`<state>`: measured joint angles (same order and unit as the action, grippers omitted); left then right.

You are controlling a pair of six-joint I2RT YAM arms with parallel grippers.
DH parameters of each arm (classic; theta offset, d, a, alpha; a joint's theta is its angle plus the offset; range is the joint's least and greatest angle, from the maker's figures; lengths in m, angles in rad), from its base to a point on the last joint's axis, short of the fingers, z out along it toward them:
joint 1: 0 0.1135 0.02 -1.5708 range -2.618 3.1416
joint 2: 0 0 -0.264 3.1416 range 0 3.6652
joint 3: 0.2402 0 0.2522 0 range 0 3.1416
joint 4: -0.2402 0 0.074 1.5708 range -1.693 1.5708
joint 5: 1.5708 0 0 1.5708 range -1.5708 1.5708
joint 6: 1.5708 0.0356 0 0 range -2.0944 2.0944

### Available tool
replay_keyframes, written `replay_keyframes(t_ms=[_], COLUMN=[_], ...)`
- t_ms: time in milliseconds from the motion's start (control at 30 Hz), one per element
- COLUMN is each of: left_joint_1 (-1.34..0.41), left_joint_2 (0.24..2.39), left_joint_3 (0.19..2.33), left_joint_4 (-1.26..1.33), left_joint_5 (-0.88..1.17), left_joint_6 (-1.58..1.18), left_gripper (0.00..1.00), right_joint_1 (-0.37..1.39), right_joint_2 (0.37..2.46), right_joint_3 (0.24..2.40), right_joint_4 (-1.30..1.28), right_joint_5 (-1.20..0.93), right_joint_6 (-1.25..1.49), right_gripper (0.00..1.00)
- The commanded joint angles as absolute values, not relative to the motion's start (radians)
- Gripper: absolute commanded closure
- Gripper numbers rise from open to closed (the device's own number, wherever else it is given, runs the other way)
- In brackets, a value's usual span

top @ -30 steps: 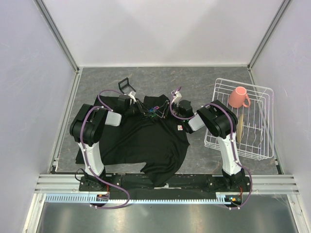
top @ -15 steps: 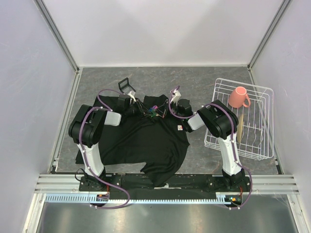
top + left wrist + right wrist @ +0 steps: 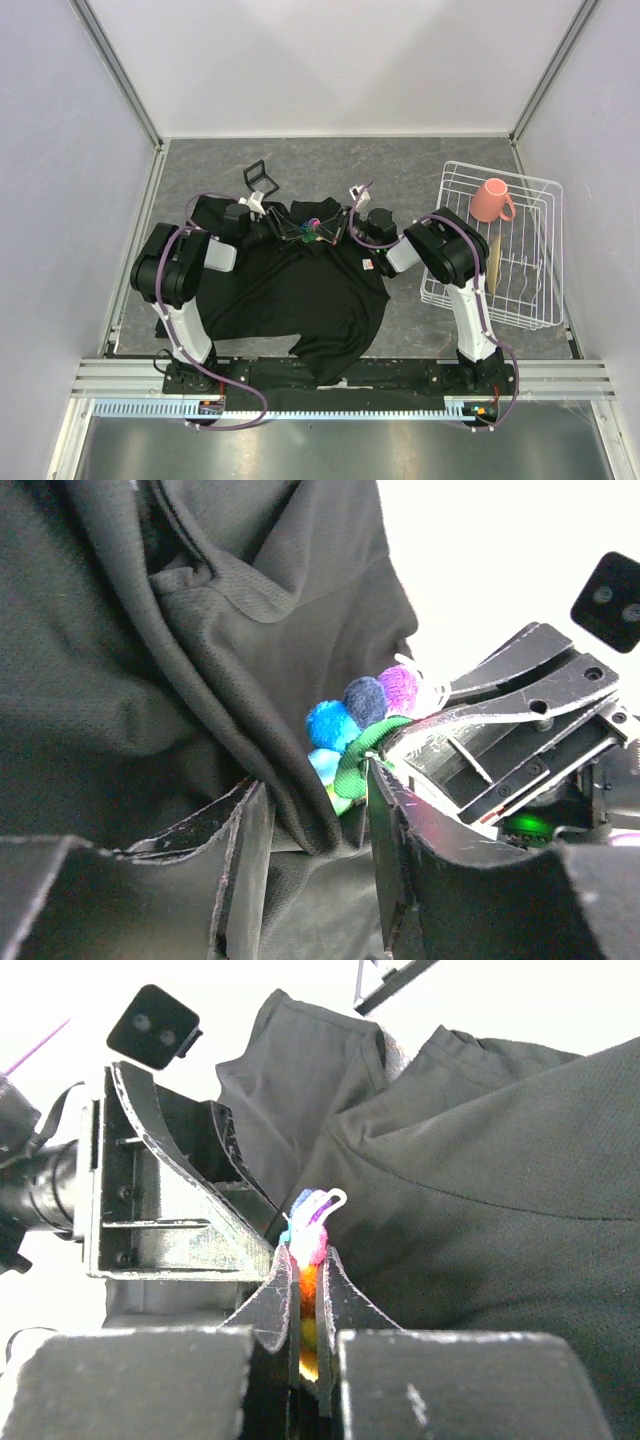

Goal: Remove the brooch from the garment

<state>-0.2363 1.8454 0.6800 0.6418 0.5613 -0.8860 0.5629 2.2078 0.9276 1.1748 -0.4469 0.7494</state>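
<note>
The garment (image 3: 300, 300) is a black T-shirt spread on the table between both arms, bunched near its collar. The brooch (image 3: 314, 224), a small ball-cluster of blue, purple, green and orange, sits on that raised fold. In the right wrist view my right gripper (image 3: 308, 1253) is shut on the brooch (image 3: 312, 1228), whose pink and white top sticks out above the fingertips. My left gripper (image 3: 317, 780) is open, with a fold of the garment (image 3: 150, 680) hanging loosely between its fingers, just left of the brooch (image 3: 355, 725). The two grippers face each other closely.
A white wire dish rack (image 3: 555, 250) stands at the right, holding a pink cup (image 3: 490, 200) and a tan disc (image 3: 494, 262). A small black frame (image 3: 258, 175) lies behind the shirt. A white-red label (image 3: 370, 263) shows on the shirt.
My right gripper has closed onto the brooch. My left gripper has opened wider and its arm has drawn back to the left.
</note>
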Motion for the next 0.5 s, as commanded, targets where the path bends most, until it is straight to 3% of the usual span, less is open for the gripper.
replay_keyframes(t_ms=[0,133,300,400,467], left_joint_1=[-0.215,-0.201,-0.201,-0.201,-0.201], left_joint_2=[1.904,1.968,2.000,1.997,1.994], left_joint_3=[0.624,0.629,0.638,0.634,0.629], left_joint_4=[0.977,1.069,1.157,1.155,1.157], left_joint_5=[0.666,0.715,0.747,0.749,0.749], left_joint_6=[-0.991,-1.034,-1.066,-1.060,-1.057], left_gripper=[0.50,0.40,0.44,0.60,0.75], right_joint_1=[0.555,0.548,0.546,0.546,0.546], right_joint_2=[2.217,2.226,2.229,2.227,2.226], right_joint_3=[0.914,0.900,0.897,0.894,0.893], right_joint_4=[1.319,1.391,1.397,1.394,1.390], right_joint_5=[-0.486,-0.499,-0.506,-0.508,-0.506], right_joint_6=[0.801,0.836,0.845,0.847,0.842], right_gripper=[1.00,1.00,0.98,0.89,0.80])
